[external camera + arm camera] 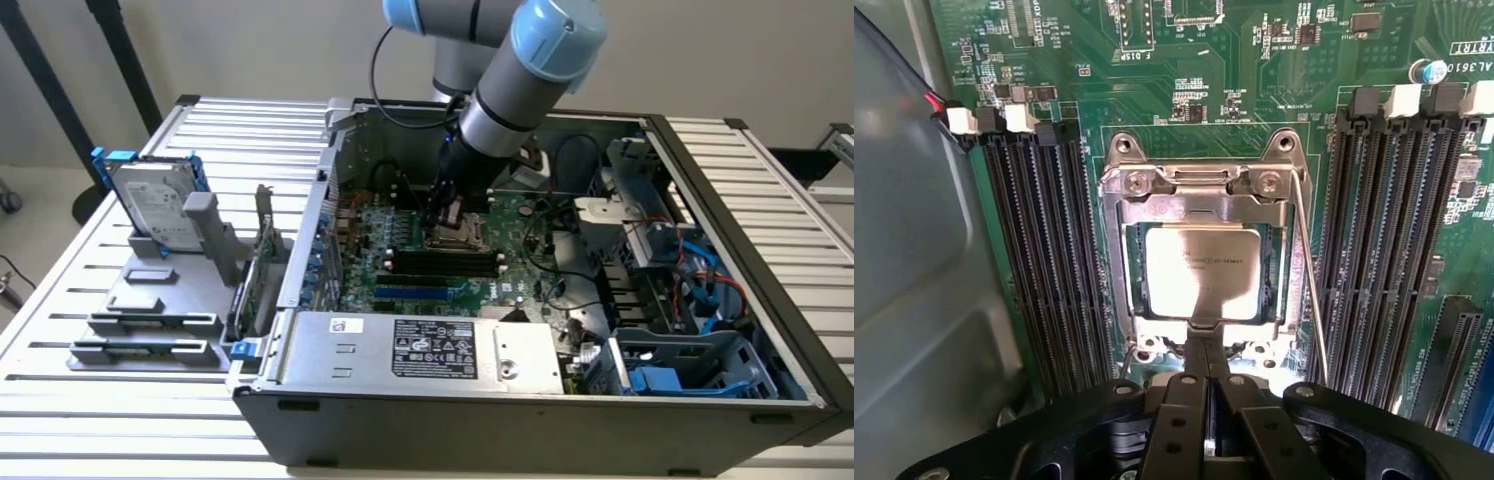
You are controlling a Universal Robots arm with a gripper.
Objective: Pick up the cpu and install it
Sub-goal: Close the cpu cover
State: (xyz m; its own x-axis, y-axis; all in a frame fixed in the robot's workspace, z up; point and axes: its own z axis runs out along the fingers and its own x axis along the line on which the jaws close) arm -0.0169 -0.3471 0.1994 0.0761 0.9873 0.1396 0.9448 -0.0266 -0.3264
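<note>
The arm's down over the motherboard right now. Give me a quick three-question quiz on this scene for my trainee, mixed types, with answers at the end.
1. True or false: the cpu lies outside the computer case.
2. Pick one. The gripper at the near edge of the cpu is: A) wide open, B) shut, C) clamped around a memory stick.
3. Fill in: the hard drive with blue brackets stands to the exterior view's ____ of the computer case.

Key: 1 false, it sits in the socket on the motherboard; 2 B; 3 left.

A blue-bracketed hard drive [150, 205] stands beside the open computer case [534, 425].
</note>
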